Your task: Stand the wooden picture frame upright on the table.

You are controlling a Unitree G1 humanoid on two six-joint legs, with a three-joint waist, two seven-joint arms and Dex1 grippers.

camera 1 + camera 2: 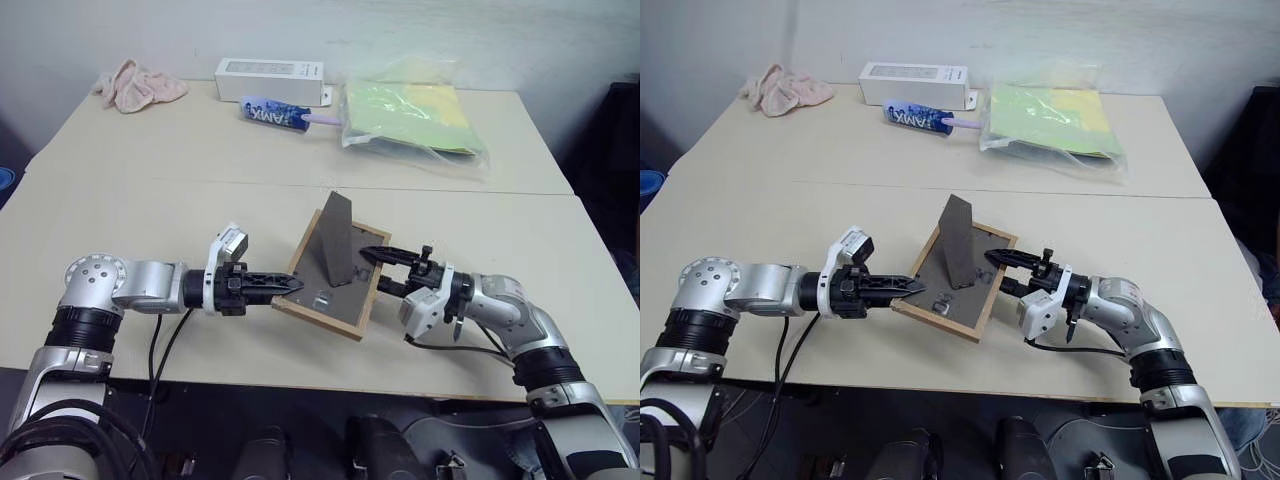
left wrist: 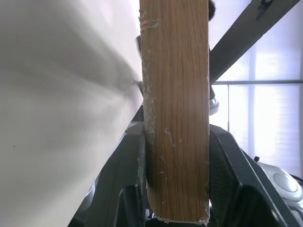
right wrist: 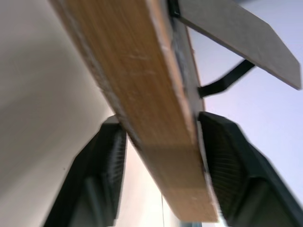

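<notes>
Mid-lift: wooden picture frame [image 1: 330, 270] held back-up just above the near desk [image 1: 150, 150], stand folded out. Left claw [image 1: 290, 286] clamped on one edge; right claw [image 1: 372, 270] straddling the opposite edge — apparently not quite tight. Next: tip upright, rest on stand.

A plain white wall [image 1: 120, 30] is running behind the far edge of the pale beige desk [image 1: 150, 150], which is sitting in even, soft light. A dark shape [image 1: 625, 150] is standing at the right side, and something blue [image 1: 5, 182] is peeking in at left.
</notes>
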